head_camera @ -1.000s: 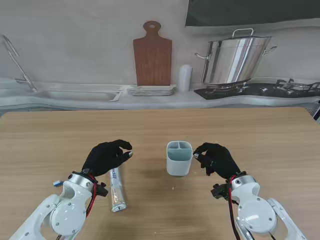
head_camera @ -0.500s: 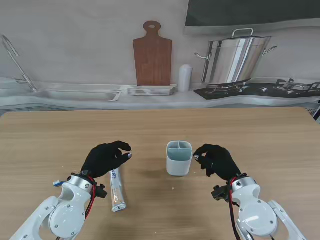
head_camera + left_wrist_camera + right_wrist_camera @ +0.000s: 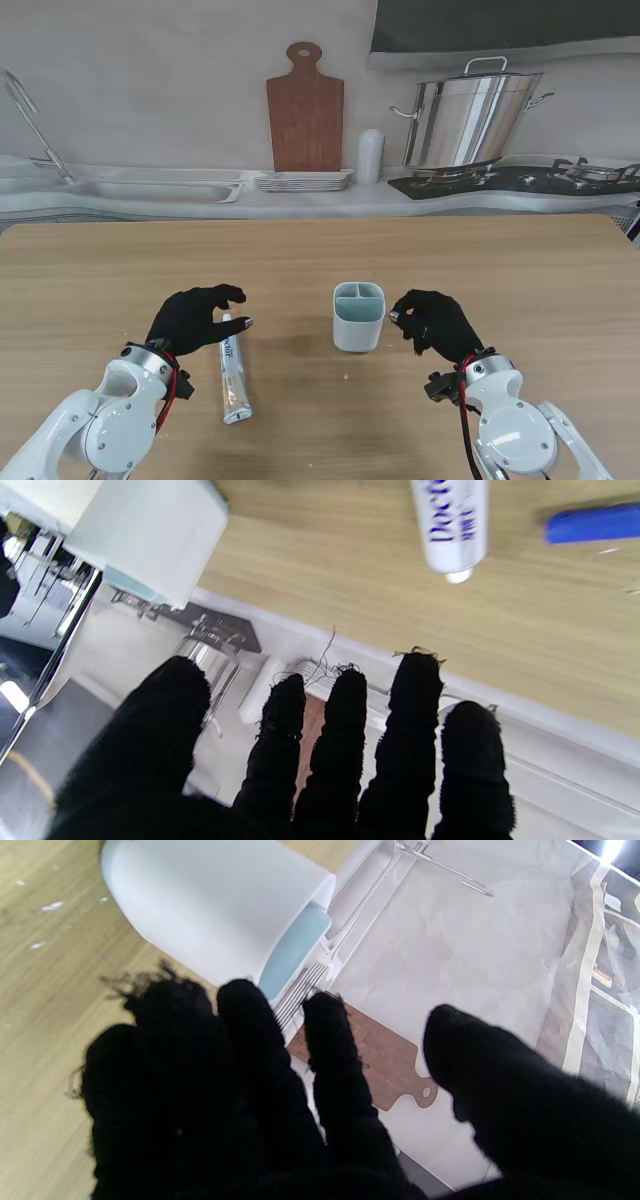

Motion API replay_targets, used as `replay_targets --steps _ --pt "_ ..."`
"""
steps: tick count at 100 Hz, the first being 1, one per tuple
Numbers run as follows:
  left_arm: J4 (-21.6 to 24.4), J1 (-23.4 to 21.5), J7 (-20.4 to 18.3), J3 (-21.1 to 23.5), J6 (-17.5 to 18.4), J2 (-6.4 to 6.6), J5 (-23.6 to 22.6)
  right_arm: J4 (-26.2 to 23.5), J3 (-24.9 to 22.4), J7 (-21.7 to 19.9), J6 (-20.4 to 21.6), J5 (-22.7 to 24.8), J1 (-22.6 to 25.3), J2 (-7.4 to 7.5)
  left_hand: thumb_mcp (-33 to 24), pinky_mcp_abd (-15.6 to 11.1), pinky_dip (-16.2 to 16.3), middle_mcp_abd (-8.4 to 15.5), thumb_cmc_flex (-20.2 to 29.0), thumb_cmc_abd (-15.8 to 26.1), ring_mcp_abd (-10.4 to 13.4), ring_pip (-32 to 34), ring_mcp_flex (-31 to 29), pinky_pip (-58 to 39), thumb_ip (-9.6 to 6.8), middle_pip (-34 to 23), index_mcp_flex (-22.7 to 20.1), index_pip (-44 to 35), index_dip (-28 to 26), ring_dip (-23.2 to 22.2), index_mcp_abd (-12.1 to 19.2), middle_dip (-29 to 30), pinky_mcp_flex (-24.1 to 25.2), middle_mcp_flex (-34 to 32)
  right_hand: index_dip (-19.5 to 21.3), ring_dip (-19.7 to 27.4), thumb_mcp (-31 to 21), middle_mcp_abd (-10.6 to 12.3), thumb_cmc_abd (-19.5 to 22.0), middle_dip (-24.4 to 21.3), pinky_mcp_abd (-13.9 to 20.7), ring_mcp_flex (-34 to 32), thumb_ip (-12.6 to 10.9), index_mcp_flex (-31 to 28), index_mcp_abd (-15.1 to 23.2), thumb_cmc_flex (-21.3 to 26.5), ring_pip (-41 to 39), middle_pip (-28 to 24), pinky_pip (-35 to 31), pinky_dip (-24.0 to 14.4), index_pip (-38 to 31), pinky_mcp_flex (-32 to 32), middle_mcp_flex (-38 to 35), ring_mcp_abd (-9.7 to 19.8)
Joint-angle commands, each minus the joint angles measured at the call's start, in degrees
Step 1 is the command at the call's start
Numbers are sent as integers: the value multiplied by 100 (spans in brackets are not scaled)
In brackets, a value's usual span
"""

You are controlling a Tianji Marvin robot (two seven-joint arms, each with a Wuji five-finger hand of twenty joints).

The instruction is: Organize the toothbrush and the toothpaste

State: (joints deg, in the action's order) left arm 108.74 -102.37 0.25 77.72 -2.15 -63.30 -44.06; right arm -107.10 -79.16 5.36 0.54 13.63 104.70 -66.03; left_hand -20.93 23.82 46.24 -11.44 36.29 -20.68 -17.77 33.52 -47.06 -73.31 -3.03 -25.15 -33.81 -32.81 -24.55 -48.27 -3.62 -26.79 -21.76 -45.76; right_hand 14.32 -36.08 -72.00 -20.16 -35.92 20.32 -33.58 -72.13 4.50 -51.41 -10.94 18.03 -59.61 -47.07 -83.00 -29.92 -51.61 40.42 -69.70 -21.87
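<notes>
A white toothpaste tube lies on the wooden table, its cap end pointing away from me. My left hand, in a black glove, hovers just left of that cap end with fingers apart and nothing in it. The left wrist view shows the toothpaste tube and beside it a blue toothbrush handle; in the stand view my left arm hides the toothbrush. A pale divided holder cup stands at the middle. My right hand waits close to its right side, fingers loosely curled and holding nothing. The holder cup shows at the upper left of the right wrist view.
Behind the table's far edge runs a counter with a sink, a stack of plates, a wooden cutting board, a white bottle and a steel pot on a stove.
My left hand has drawn back to the left and nearer to me, off the toothpaste's cap end. The right hand has barely shifted.
</notes>
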Motion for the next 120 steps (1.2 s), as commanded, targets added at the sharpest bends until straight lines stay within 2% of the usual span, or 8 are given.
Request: replay_targets --steps 1,12,22,38,55,73,92,120 --pt "188 -124 -271 131 -26 93 -37 -56 -6 -43 24 20 93 -20 319 -250 167 -4 9 211 25 457 -345 -423 -169 -275 150 39 -82 -283 192 -83 -252 -374 -49 74 -26 -366 -66 76 -525 -101 88 -139 166 -107 23 -4 -99 -244 -63 -111 28 -393" --pt "329 -237 -730 296 -46 176 -313 -72 -14 -55 29 15 109 -16 708 -349 210 -7 56 392 37 963 -706 -868 -227 -504 -14 44 -87 -575 351 -242 -603 -734 -108 72 -20 -369 4 76 -525 -100 33 -89 162 -140 25 0 -99 -243 38 -111 27 -402" --pt "434 -316 -1177 384 -123 252 -589 -97 -23 -48 22 14 133 -19 1058 -494 175 35 124 546 122 1246 -859 -1130 -258 -725 -120 -78 -182 -702 354 -401 -778 -863 -122 74 -12 -383 23 78 -525 -98 -17 -56 163 -138 35 1 -99 -243 90 -111 24 -418" --pt "390 -261 -1431 244 -566 287 -824 -127 -39 -20 40 51 165 -20 1277 -478 125 -69 12 555 34 1673 -1224 -1586 -348 -1067 -414 -624 -486 -745 -119 -510 -1200 -1216 -112 66 0 -378 36 80 -525 -103 -60 -44 174 -155 26 4 -99 -243 112 -111 20 -403" --pt "199 86 -1810 -75 -1054 338 -1029 -143 -34 -54 40 50 181 -12 1512 -518 56 -144 -194 559 -54 2007 -1373 -1965 -342 -1277 -492 -857 -575 -746 -323 -560 -1423 -1333 -106 63 17 -364 57 81 -525 -100 -67 -55 166 -162 26 9 -100 -243 107 -111 18 -396" --pt "-33 571 -2347 -442 -1347 411 -1331 -146 -44 -64 64 47 190 -9 1666 -745 -93 -68 -389 566 54 2428 -1650 -2413 -377 -1575 -587 -1194 -716 -732 -313 -647 -1831 -1542 -101 61 23 -370 53 83 -525 -100 -74 -61 172 -159 26 11 -100 -242 109 -111 15 -407" --pt "-137 717 -2465 -598 -1618 421 -1573 -145 -71 -50 85 42 198 -13 1717 -812 -205 9 -476 574 76 2879 -1938 -2824 -389 -1909 -764 -1709 -1058 -771 -153 -813 -2152 -1783 -96 55 28 -372 51 87 -525 -102 -76 -82 168 -165 17 10 -100 -242 111 -111 9 -402" --pt "-541 1206 -2684 -978 -1805 456 -1656 -171 -89 -53 126 60 236 -9 1797 -883 -260 -34 -678 626 44 2927 -1941 -2915 -377 -1878 -753 -1655 -1073 -740 -194 -803 -2226 -1768 -96 51 29 -358 56 90 -525 -102 -74 -87 174 -168 9 9 -100 -242 114 -111 0 -405"
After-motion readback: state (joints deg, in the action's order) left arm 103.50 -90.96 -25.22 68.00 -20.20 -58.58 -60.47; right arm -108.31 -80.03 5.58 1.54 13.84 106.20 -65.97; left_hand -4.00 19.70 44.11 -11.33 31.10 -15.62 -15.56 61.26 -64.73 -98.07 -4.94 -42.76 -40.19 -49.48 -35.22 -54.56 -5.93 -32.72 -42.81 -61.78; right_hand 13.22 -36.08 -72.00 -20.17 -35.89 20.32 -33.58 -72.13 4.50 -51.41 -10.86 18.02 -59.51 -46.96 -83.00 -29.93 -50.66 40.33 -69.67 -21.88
